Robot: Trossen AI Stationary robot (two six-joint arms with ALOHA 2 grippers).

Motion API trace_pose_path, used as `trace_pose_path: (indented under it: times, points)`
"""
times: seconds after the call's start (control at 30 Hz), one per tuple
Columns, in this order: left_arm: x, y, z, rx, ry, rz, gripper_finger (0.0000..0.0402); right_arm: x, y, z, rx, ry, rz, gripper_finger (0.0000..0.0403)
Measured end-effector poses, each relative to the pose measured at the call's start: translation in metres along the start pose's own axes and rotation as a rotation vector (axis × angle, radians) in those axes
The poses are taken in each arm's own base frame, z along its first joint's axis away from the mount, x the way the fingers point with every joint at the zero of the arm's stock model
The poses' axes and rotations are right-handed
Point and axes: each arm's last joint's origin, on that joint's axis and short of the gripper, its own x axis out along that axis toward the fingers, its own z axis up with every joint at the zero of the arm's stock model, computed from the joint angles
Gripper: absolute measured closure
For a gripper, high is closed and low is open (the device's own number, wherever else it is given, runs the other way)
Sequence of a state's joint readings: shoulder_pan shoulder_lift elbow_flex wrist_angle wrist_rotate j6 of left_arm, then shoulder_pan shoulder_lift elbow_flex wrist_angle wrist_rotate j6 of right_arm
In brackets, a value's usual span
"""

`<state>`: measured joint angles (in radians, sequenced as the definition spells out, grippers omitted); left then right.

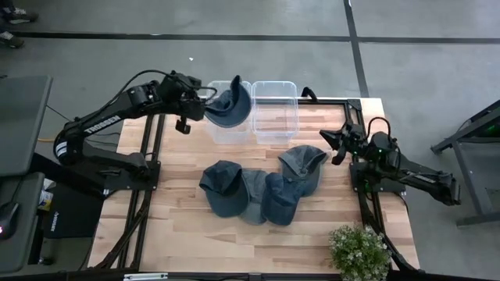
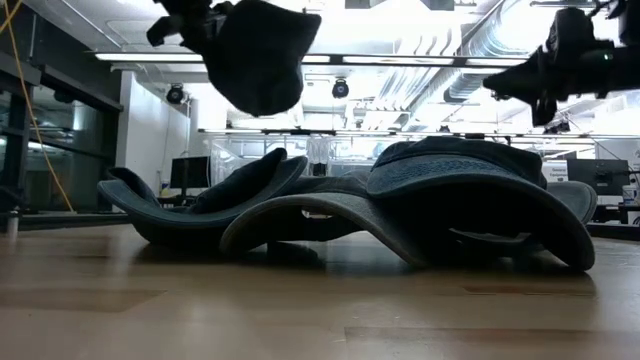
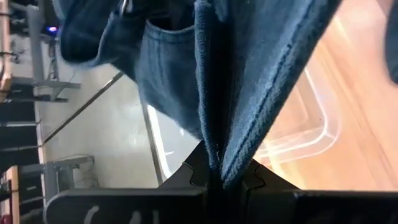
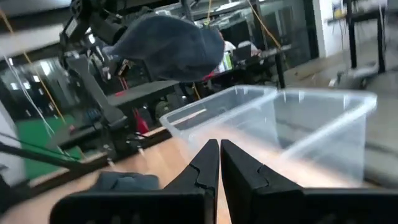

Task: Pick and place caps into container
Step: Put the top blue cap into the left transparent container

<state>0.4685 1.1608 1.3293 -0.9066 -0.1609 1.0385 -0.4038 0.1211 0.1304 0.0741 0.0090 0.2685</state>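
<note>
My left gripper is shut on a dark blue denim cap, held high over the left of two clear plastic bins at the table's far edge. The cap also shows in the low view and the right wrist view. Several more caps lie overlapping in a heap at the table's middle, resting on their brims and crowns. My right gripper is shut and empty, raised at the table's right side, pointing toward the bins. My left gripper pinches an edge of the cap's cloth between its two fingers, the cloth gathered in a fold between the pads. The fingers come slanting down from the table's left side. The cap hangs clear of the table, above the left bin.
The right clear bin stands beside the left one. A potted plant stands at the near right corner. Bare wood lies along the near edge.
</note>
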Motion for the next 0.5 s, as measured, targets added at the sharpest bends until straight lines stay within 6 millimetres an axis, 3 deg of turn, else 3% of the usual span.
trace_pose_path:
  times: [0.17,0.33,0.4,0.5]
  points:
    - [0.013,-0.005,0.012,0.057,0.033,-0.024,0.0394,0.014,0.007,0.023,-0.219,0.053,-0.009,0.0374]
    - [0.019,-0.009,0.018,0.125,0.088,-0.009,0.0394,0.041,0.013,0.045,-0.406,0.139,-0.009,0.0324]
    - [0.019,-0.009,0.019,0.162,0.132,0.017,0.0394,0.056,0.015,0.053,-0.415,0.172,-0.011,0.03]
    - [0.018,-0.007,0.022,0.228,0.173,0.075,0.0394,0.078,0.018,0.065,-0.249,0.203,-0.03,0.027]
